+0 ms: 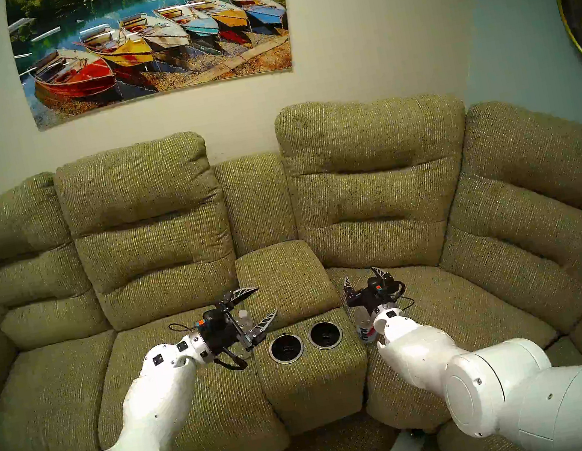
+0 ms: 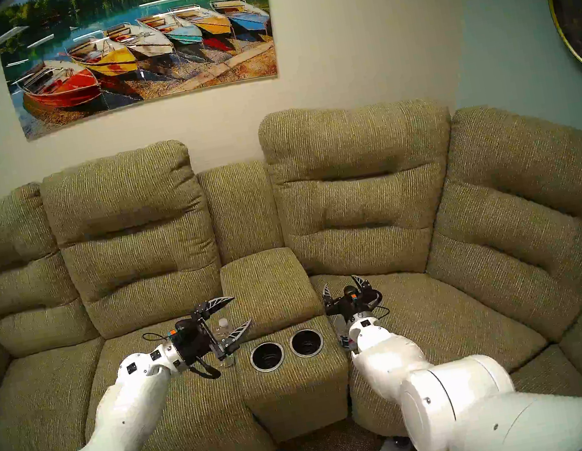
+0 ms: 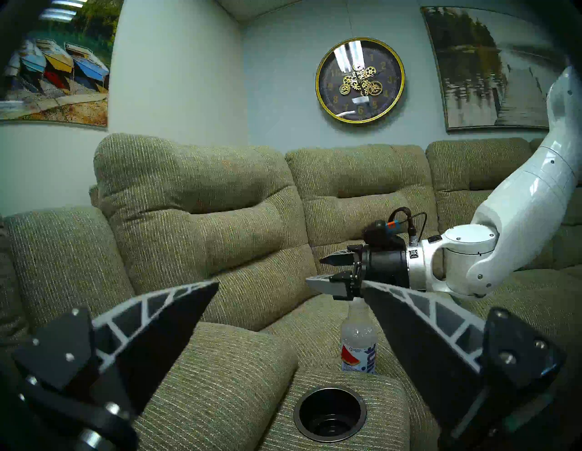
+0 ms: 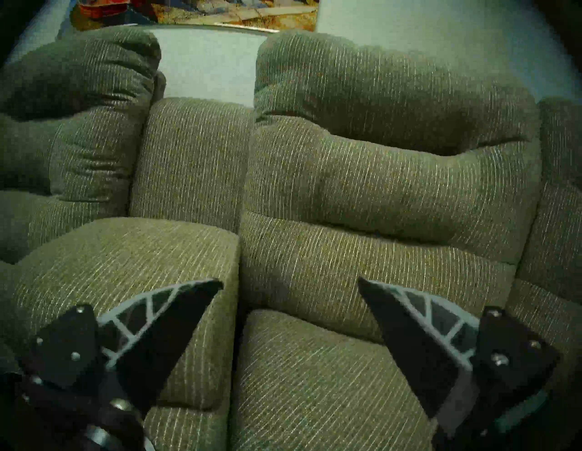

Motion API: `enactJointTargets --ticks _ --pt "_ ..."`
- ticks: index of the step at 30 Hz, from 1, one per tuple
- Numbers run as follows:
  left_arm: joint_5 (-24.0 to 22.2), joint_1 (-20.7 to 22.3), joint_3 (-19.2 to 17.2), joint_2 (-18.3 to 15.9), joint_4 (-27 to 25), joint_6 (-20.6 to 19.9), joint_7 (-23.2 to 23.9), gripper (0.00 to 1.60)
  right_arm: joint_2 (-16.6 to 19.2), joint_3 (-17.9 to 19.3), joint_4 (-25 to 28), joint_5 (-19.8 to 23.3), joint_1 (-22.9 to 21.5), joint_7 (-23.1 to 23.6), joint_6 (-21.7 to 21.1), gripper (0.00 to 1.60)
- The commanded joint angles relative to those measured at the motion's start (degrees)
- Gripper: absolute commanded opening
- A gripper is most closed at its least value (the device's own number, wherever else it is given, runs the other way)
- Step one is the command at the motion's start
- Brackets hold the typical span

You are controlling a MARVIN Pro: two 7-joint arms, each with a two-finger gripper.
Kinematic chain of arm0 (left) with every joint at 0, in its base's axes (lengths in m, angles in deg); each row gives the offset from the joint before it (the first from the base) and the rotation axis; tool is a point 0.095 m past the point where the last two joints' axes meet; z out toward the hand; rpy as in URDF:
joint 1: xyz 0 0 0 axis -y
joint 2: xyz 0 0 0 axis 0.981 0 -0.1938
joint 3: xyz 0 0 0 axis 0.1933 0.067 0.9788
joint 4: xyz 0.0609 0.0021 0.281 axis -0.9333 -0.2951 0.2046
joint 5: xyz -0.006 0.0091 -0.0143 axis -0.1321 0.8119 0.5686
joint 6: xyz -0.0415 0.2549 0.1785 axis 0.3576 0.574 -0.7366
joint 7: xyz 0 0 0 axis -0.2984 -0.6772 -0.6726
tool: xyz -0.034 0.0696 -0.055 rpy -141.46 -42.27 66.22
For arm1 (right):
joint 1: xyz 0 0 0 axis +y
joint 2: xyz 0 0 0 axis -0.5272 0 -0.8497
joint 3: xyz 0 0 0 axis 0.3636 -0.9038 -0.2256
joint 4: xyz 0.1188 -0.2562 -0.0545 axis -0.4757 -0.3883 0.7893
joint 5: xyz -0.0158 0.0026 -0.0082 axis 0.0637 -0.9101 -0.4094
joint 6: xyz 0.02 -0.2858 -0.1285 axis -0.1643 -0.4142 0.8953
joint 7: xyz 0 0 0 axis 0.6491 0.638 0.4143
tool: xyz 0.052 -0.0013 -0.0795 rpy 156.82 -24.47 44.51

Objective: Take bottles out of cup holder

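Bottles are both out of the cup holder (image 1: 304, 339), whose two silver-rimmed recesses sit empty in the front of the olive console.

The right gripper (image 1: 363, 279) has its fingers spread wide with nothing between them; its own wrist view shows only sofa fabric in the gap. Just below and behind it, the labelled bottle (image 3: 359, 348) stands upright on the right seat cushion (image 1: 449, 311), close against the console's side. From the left wrist view its white cap sits right under the lower finger of that gripper, so close that I cannot tell whether they touch.

The left gripper (image 1: 256, 303) is likewise spread wide and empty, held level over the left seat cushion (image 1: 179, 391). The plain bottle (image 2: 224, 331) stands beneath its fingers, beside the console; its cap shows through the gap in the head views.

Judging from this, the task looks finished apart from clearing the arms away. The risk lies in that retreat. A soft, yielding cushion is a poor base for a tall, light bottle, and the labelled one sits directly under the right wrist. If that arm pulls back low, or drops at all, a finger or the wrist cable could clip the cap and topple it. The left arm's hanging cable loop (image 1: 234, 363) could snag the plain bottle the same way. Lifting each hand first, then drawing back, seems safer.
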Motion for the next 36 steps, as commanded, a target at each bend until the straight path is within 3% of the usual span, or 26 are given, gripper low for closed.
enactJointTargets --ticks 1,5,21,23,25,36 --pt "-0.08 0.39 -0.03 -0.06 -0.67 -0.01 0.15 1.6 0.49 -0.36 5.41 -0.49 -0.08 -1.03 5.26 1.6" --pt "-0.05 0.42 -0.07 -0.03 -0.6 0.03 0.17 1.6 0.98 -0.97 9.68 -1.45 1.16 -1.13 8.02 1.6" --pt "0.06 0.49 -0.19 0.04 -0.42 0.08 0.18 1.6 3.19 -0.94 20.5 -3.63 7.13 -3.33 11.52 1.6" --pt "0.08 0.49 -0.22 0.05 -0.42 0.07 0.19 1.6 3.28 -0.74 24.23 -3.91 9.27 -3.62 11.14 1.6" --pt "0.09 0.49 -0.22 0.06 -0.43 0.07 0.19 1.6 3.26 -0.7 23.13 -4.03 8.79 -3.78 11.63 1.6" --pt "0.15 0.47 -0.31 0.09 -0.47 0.06 0.25 1.6 2.63 0.1 32.04 -4.57 13.9 -4.0 9.36 1.6"
